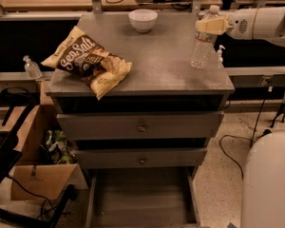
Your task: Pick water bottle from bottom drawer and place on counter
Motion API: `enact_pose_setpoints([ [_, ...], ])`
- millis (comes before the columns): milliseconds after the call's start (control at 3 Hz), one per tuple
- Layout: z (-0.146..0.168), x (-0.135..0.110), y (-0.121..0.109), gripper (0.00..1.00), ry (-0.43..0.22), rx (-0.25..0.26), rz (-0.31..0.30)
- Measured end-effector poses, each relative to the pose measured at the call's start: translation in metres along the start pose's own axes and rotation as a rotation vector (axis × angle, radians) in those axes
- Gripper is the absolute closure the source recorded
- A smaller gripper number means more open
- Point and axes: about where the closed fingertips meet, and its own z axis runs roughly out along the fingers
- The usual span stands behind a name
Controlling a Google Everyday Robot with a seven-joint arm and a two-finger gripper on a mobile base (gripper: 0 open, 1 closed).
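The water bottle (201, 44) stands upright on the right side of the grey counter (156, 65), its white cap near the counter's far right edge. My gripper (212, 24) reaches in from the right at the end of the white arm, and its cream fingers are closed around the bottle's neck and shoulder. The bottom drawer (142, 198) is pulled open below the two grey drawer fronts, and its bare floor shows nothing inside.
A Sea Salt chip bag (89, 61) lies on the counter's left front. A white bowl (143, 19) sits at the counter's back. A small pump bottle (32, 67) stands left of the cabinet, a cardboard box (42, 179) lower left, my white base (268, 179) lower right.
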Motion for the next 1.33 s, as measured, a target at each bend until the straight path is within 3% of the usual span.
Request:
enact_pose_setpoints([
  [1333,0.0041,0.0029,0.0033,1.00,0.018,-0.001,-0.016],
])
